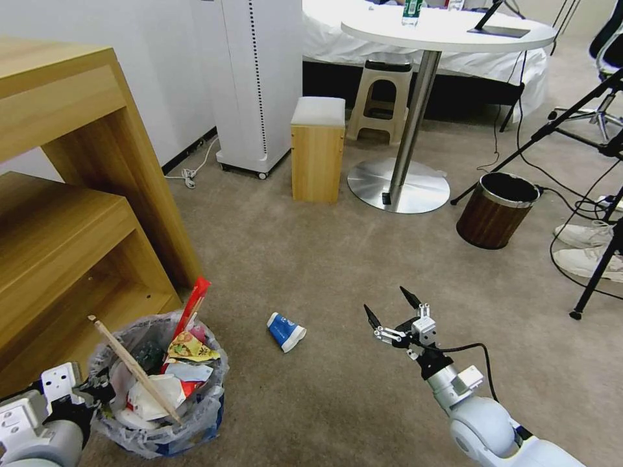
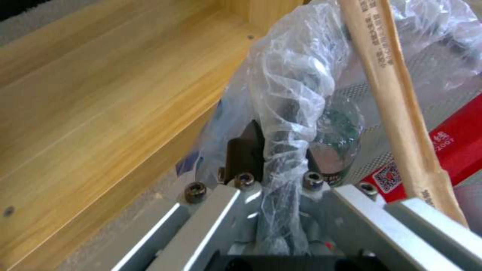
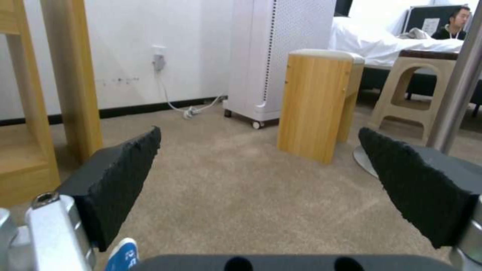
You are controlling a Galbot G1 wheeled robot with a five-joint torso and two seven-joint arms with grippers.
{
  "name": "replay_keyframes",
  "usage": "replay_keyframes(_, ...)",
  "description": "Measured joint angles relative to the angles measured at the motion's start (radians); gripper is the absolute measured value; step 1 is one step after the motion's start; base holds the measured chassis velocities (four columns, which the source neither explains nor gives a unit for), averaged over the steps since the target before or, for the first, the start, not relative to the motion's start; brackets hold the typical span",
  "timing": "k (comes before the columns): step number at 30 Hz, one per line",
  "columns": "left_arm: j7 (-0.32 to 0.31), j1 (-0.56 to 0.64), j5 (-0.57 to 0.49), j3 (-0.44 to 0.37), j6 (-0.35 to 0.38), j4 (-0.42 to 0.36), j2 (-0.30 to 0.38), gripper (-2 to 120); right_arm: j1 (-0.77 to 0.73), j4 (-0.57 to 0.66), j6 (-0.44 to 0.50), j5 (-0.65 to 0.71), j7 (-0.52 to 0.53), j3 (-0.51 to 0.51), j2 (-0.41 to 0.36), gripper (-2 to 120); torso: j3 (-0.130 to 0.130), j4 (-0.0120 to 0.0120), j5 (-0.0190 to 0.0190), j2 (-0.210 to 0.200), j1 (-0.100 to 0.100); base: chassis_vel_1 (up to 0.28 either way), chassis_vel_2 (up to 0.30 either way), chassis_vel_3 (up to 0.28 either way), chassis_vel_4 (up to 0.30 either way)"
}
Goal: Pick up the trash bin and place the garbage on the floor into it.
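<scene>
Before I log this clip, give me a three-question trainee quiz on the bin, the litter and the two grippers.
1. True or false: the left gripper is shut on the bagged rim of the trash bin.
2. Which litter lies loose on the floor?
A. a red wrapper
B. a blue-white paper cup
C. a wooden stick
3. Fill in: the right gripper is ____ and holds nothing.

Key:
1. True; the left wrist view shows the fingers pinching the rim and its plastic bag.
2. B; the red wrapper and wooden stick are already in the bin.
3. open
</scene>
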Motion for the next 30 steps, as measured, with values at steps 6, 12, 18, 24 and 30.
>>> replay_keyframes(6,0.001,0.000,0.002,0.003,0.000,0.000,-0.002,1,0.000,0.003,-0.002,0.003,0.002,-0.006,0.000,100,0.000,-0.0001,-0.0001,0.000,0.000,-0.102,0.110,0.102,-0.114)
replay_keyframes(12,0.003,-0.003,0.016,0.018,-0.001,0.006,-0.008,1,0.024,0.010,0.000,0.028,-0.014,-0.021,-0.005,100,0.000,0.0000,0.0000,0.000,0.000,-0.055,0.061,0.037,-0.058)
replay_keyframes(18,0.009,-0.004,0.029,0.029,-0.004,0.008,-0.015,1,0.096,0.026,-0.097,0.124,-0.060,-0.073,-0.060,100,0.000,0.0000,-0.0001,0.000,0.000,0.000,0.000,0.000,0.000)
replay_keyframes(24,0.019,-0.021,0.046,0.055,-0.014,0.024,-0.018,1,0.223,-0.002,-0.204,0.362,-0.083,-0.192,-0.101,100,0.000,0.0004,0.0003,0.000,0.000,0.000,0.000,0.000,0.000)
replay_keyframes(30,0.028,-0.036,0.054,0.075,-0.016,0.040,-0.016,1,0.302,-0.081,-0.252,0.462,-0.076,-0.278,-0.101,100,0.000,-0.0004,0.0004,0.000,0.000,0.000,0.000,0.000,0.000)
